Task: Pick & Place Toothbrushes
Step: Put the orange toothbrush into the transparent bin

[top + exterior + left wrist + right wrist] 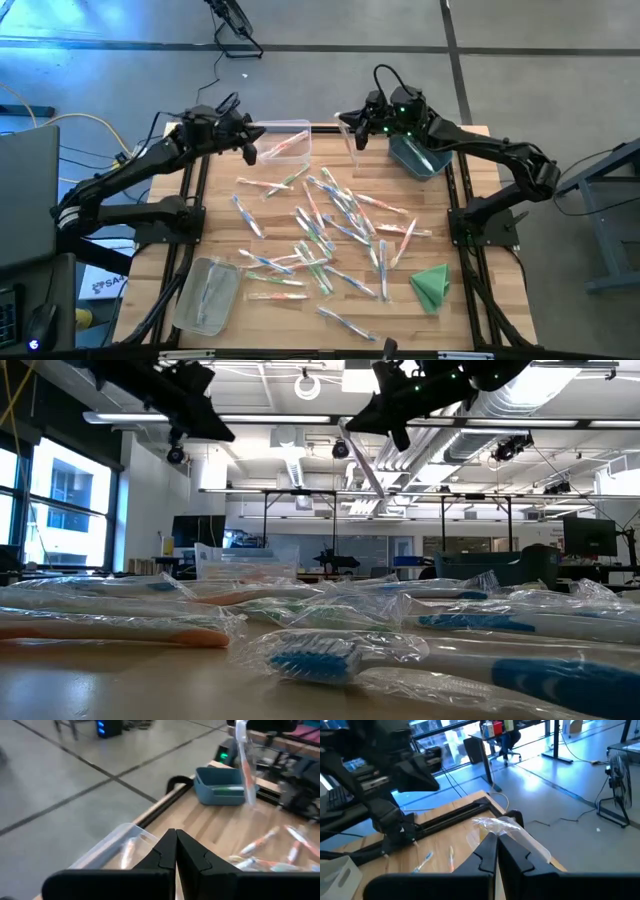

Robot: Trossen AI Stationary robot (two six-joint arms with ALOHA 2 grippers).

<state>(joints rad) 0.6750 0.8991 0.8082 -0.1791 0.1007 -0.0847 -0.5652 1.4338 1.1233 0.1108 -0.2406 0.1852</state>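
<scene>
Right pincer (352, 133) is clamped on 1 wrapped toothbrush (506, 828), raised off the desk (470, 300) at its far edge; the blue bin (418, 156) sits just beside it, on the side away from the left arm. In the left wrist view that brush hangs upright from the pincer, pink-orange handle in crinkled clear film. Left pincer (249, 152) is shut on nothing, hovering over the left rim of the clear far bin (285, 140).

Progress, as I judge it:
- Early. The clear far bin holds a few pink-orange brushes; the blue bin shows something green inside, too indistinct to name.
- Clear near bin (207, 294), well away from both pincers, holds what looks like 1 or 2 pale brushes.
- Loose toothbrushes (330, 230), dozens, lie scattered between the arms on the side toward the near bin. Most of the job is left.

Materials, big to small:
- Desk: pale wooden slats, dark metal frame.
- Bins: rectangular; 2 translucent plastic, 1 opaque blue.
- Green cloth (431, 284): soft, folded to a triangle, far from the right pincer.
- Brushes: thin sticks, glossy wrinkled wrappers, blue, green or orange accents.
</scene>
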